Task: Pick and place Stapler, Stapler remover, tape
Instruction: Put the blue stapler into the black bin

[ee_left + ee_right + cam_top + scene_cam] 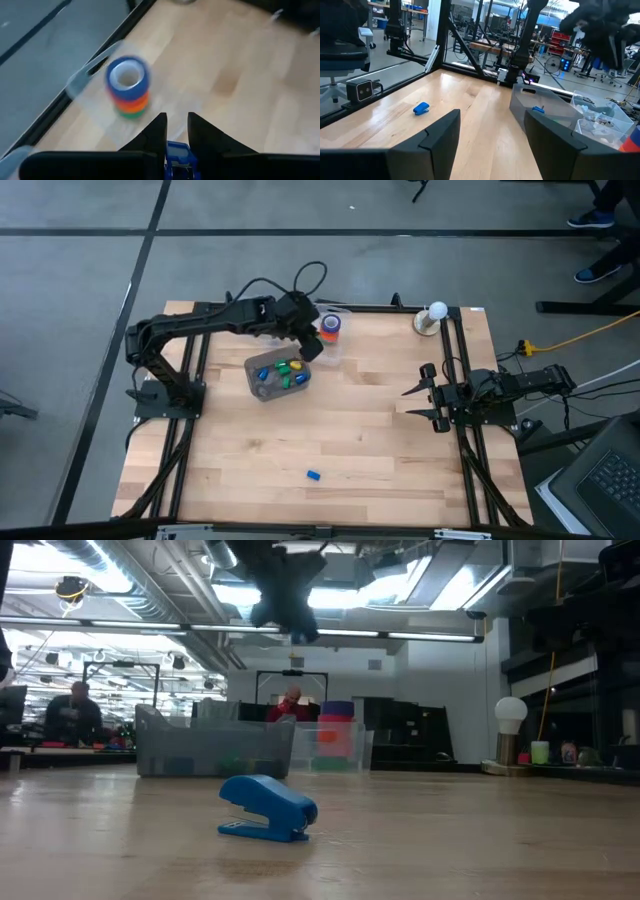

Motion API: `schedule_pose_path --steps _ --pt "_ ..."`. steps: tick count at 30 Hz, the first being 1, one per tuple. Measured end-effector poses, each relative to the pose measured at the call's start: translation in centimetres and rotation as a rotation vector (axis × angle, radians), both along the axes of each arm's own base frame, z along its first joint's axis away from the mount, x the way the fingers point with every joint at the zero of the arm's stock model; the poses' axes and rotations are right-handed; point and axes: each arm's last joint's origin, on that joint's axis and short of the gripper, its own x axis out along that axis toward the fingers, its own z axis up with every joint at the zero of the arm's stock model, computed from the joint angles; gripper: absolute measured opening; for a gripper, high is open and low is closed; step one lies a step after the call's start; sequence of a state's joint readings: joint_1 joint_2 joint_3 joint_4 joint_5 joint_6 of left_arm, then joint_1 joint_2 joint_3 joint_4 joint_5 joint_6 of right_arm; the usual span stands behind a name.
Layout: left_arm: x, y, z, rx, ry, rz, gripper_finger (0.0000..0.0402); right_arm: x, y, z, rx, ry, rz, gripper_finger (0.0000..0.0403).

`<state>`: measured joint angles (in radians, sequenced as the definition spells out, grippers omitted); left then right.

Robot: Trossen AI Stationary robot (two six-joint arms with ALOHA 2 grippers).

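Holding a small blue piece [178, 159] between narrow fingers, the left gripper [308, 343] hangs over the far part of the counter [380, 430], between the clear bin [254, 383] of small coloured pieces and the clear box [338, 348] with the stack of tape rolls [331, 326]. I cannot tell what the blue piece is. The blue stapler [266, 808] lies alone near the front edge. The right gripper [428, 393] waits at the right side, fingers wide apart and empty. The grip looks deep, but the piece may still slip and fall outside a container. A low pass could also knock the tape stack over.
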<state>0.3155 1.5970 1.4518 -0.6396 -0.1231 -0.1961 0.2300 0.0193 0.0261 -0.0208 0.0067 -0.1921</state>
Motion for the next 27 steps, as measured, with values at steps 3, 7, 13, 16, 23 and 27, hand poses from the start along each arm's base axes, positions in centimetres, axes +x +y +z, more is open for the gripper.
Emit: schedule_pose_path --steps 3,7,13,16,23,27 --pt "-0.8 0.5 -0.9 -0.03 0.078 0.054 0.0059 0.0 0.0 0.0 0.0 0.0 0.0 0.0225" --pt "-2.0 0.9 -1.9 -0.071 0.199 0.107 0.0059 0.0 0.0 0.0 0.0 0.0 0.0 0.0225" --pt "-3.3 0.7 -2.5 -0.05 0.358 0.177 0.0059 0.0 0.0 0.0 0.0 0.0 0.0 0.0225" --pt "-3.7 0.7 -2.6 -0.051 0.395 0.189 0.0059 0.0 0.0 0.0 0.0 0.0 0.0 0.0225" --pt "-3.8 0.5 -2.7 -0.067 0.407 0.205 0.0059 0.0 0.0 0.0 0.0 0.0 0.0 0.0225" --pt "-3.8 0.5 -2.7 -0.083 0.393 0.234 0.0059 0.0 0.0 0.0 0.0 0.0 0.0 0.0225"
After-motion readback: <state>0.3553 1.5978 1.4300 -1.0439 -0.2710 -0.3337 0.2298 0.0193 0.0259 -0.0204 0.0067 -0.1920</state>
